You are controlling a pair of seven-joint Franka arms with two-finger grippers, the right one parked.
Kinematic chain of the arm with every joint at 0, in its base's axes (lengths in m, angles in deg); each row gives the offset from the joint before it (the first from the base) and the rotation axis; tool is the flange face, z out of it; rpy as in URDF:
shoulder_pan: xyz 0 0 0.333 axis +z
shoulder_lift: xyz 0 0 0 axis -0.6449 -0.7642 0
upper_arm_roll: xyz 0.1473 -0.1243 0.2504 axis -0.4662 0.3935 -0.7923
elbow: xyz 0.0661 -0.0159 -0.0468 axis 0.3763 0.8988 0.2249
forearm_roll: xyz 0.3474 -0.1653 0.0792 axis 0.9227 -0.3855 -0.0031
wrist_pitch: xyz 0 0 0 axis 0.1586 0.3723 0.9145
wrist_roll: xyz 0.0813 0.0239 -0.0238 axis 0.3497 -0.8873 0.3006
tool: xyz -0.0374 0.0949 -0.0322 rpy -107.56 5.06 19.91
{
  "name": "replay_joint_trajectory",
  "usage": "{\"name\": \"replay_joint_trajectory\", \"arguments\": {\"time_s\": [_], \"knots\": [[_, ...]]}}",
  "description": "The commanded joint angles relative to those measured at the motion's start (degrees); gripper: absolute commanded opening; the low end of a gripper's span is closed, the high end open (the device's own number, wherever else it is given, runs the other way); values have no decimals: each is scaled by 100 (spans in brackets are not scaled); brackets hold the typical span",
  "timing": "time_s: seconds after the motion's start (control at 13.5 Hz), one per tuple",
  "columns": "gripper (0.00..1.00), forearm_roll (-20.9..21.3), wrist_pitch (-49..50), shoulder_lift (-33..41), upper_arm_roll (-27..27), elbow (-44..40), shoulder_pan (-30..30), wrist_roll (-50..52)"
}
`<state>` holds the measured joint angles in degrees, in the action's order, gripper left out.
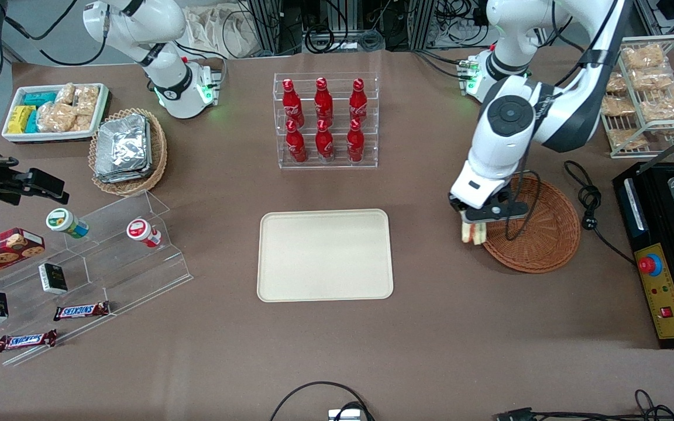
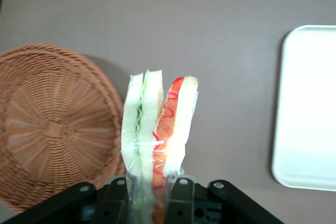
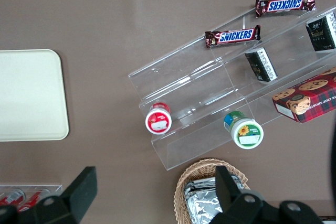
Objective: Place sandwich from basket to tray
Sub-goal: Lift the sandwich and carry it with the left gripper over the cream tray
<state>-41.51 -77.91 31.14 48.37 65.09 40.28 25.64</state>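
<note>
My gripper hangs above the table at the rim of the reddish-brown wicker basket, on the side toward the tray. It is shut on the clear-wrapped sandwich, a wedge of white bread with green and red-orange filling. In the left wrist view the sandwich sticks out from between the black fingers, with the basket to one side and the cream tray to the other. The basket shows nothing inside. The tray lies flat at the table's middle, bare.
A clear rack of red bottles stands farther from the front camera than the tray. A black appliance and a coiled cable lie toward the working arm's end. A tan basket of foil packs and acrylic snack steps sit toward the parked arm's end.
</note>
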Motion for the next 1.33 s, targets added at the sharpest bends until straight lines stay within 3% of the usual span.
{"name": "replay_joint_trajectory", "arguments": {"time_s": [0.0,0.37,0.66,1.26], "knots": [[0,24,344,-662,192,-883,-99,219],[0,182,617,-1524,175,-1964,-819,351],[0,876,617,-2217,174,-2544,-1224,773],[0,903,600,-3405,131,-3608,-1716,1028]]}}
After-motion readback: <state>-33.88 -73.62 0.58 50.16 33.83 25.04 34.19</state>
